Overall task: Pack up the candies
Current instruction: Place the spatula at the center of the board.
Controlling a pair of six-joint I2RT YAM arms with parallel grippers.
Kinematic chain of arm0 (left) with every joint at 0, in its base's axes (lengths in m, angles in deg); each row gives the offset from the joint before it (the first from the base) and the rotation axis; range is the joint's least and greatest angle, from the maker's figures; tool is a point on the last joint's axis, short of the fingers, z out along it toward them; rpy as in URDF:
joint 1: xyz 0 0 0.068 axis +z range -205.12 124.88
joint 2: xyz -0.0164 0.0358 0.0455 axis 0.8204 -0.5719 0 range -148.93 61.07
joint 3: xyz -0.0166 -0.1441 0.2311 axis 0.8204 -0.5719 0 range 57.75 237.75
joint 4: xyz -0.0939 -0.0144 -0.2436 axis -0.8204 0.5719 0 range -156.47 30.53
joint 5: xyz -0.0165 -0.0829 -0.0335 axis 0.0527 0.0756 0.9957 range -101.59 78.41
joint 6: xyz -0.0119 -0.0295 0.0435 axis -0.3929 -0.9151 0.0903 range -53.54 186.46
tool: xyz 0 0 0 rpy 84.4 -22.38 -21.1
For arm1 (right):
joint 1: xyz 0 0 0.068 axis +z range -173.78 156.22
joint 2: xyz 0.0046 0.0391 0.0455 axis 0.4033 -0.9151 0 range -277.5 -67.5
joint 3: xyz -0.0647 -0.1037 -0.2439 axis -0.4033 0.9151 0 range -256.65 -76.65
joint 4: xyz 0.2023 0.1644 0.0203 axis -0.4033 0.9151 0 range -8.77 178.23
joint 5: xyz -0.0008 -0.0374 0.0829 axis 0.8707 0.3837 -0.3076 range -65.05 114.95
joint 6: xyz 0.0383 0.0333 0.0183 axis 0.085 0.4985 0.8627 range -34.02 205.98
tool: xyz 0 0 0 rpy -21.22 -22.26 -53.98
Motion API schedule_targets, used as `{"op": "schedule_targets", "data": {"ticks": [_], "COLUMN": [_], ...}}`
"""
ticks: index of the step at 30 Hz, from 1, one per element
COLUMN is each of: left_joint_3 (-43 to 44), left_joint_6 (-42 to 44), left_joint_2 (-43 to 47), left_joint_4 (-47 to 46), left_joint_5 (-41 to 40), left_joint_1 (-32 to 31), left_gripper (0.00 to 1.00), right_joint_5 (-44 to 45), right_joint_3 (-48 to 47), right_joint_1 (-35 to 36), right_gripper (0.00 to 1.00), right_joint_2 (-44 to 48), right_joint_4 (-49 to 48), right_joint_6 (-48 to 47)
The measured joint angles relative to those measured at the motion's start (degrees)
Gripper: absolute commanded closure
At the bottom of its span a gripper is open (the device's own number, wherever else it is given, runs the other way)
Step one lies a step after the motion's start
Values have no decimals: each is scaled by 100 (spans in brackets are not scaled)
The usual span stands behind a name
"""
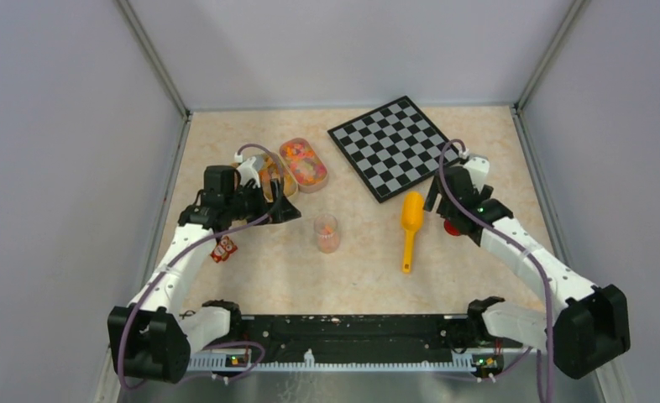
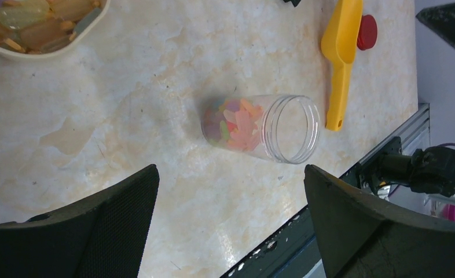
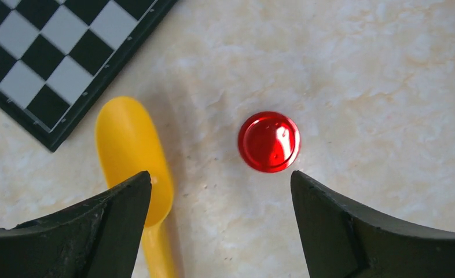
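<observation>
Evidently the filling is judged done or nearly so; a share of the candies [image 2: 234,124] is seen inside the clear jar [image 1: 327,233], which stands upright and uncapped near the middle of the worktop [image 1: 259,269]; more sweets are held in the oval tray [image 1: 304,164] at the far left. The red lid [image 3: 269,142] lies flat on the worktop at the right, just beside the yellow scoop [image 1: 411,222] and near the chessboard [image 1: 394,147]. The right tool [image 3: 219,176] is held above the lid with its jaws spread wide and nothing grasped; the left tool [image 2: 231,174] is likewise released and empty, hanging by the tray with the jar in its view. Capping is judged to be the step in hand; the right tool would have to be lowered so that the lid sits between its fingers, closed on the rim, then carried left to the jar mouth; the jar may need steadying by the left tool, since it looks easily tipped.
</observation>
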Motion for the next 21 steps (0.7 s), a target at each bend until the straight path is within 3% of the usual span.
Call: {"op": "schedule_targets", "data": {"ticks": [6,13,21], "left_joint_3": [-619,-778,-874], "left_joint_6": [116,208,214], "left_joint_2": [601,1244,1207], "left_joint_4": [-162,-433,-483], "left_joint_5": [179,280,275], "left_joint_1": [-33,-76,-168], "left_gripper": [1,1,1], "right_joint_5": [-509,-1281,-1982], "right_joint_3": [66,105,326], "right_joint_1": [-1054,-1700,-2452], "right_gripper": [13,21,26], "right_joint_2": [-632,-1266,-1659], "right_joint_4": [-179,-533,-778], "right_joint_6": [-459,-1001,-1370]}}
